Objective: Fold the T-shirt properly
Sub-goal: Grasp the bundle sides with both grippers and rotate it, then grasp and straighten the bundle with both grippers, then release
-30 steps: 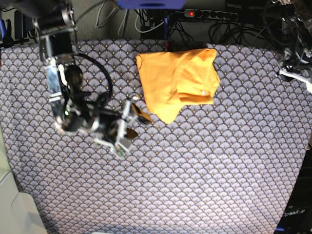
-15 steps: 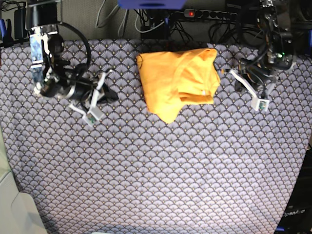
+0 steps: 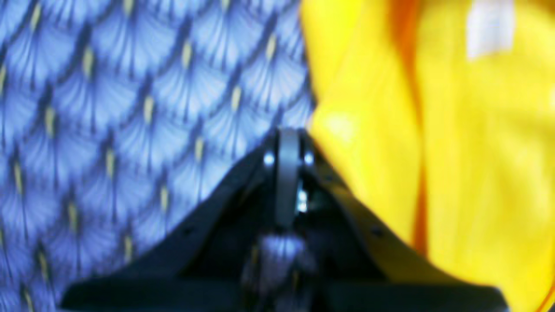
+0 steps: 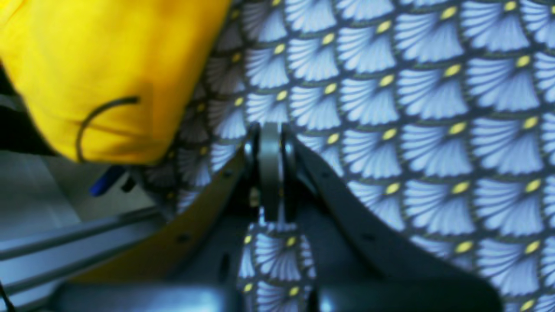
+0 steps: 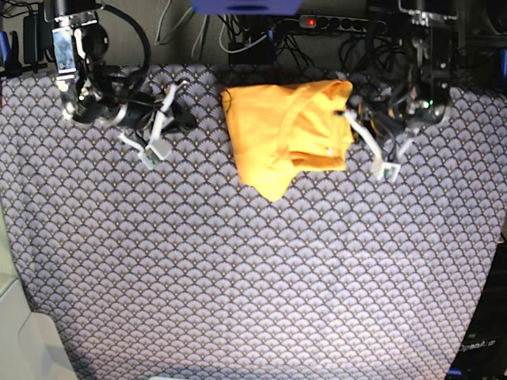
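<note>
Both wrist views are blurred, and each cuts the T-shirt (image 3: 455,151) off at its edge.

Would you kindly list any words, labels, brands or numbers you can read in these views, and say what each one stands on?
"OpenArm": faint pale lettering on the dark equipment at the base view's lower right corner; its last letters are unclear.
Small white tag on the yellow-orange cloth T-shirt: seen at, too blurred to read.
Blue-grey scale-patterned table cloth: pattern only, no text.
Black power strip with a red light: no readable marking.

Scale-patterned table cloth (image 5: 253,269); power strip (image 5: 337,24), cables (image 5: 178,28) behind.
</note>
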`<state>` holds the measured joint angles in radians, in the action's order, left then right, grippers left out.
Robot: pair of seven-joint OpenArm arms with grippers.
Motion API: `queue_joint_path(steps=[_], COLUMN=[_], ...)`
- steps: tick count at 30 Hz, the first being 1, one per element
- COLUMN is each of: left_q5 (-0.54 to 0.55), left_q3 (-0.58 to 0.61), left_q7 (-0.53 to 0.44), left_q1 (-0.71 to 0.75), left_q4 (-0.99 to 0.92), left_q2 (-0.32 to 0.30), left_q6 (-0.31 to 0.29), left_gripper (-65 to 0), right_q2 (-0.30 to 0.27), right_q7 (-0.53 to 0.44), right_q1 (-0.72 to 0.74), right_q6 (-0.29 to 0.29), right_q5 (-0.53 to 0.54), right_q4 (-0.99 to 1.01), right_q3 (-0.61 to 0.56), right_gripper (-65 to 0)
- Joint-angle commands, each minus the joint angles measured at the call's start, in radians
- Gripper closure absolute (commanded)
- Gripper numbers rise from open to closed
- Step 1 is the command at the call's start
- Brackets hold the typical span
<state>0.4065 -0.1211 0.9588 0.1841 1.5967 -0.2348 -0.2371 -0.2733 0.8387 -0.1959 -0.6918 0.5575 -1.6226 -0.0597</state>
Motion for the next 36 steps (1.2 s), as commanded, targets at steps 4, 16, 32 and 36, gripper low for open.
queue_joint_path(steps=[4, 16, 32, 36], left_q5=[-0.004, -0.004, 0.067, 0.098], left_q3=[0.010, 0.125, -0.133, -0.228], left_q7=[0.016, 0.016, 0.277, 0.395], left_q1=[-0.059, -0.329, -0.317, -0.199], left_q4=[-0.062, -0.152, -0.037, 0.106], left_q2=[0.038, 0.231, 0.087, 0.062], left_q6=[-0.003, 0.000, 0.038, 0.035], left_gripper=[0.0, 0.0, 0.0, 0.0], right_q2=[0.022, 0.047, -0.109, -0.133], right_q7=[-0.017, -0.017, -0.072, -0.072], right_q1=[-0.023, -0.050, -0.080, -0.070], right_q6=[-0.006, -0.006, -0.006, -0.006], right_q5=[0.019, 0.019, 0.019, 0.020], right_q4=[-0.018, -0.135, -0.141, -0.144], right_q3=[0.004, -0.254, -0.185, -0.107], right_gripper=[0.0, 0.0, 0.0, 0.0])
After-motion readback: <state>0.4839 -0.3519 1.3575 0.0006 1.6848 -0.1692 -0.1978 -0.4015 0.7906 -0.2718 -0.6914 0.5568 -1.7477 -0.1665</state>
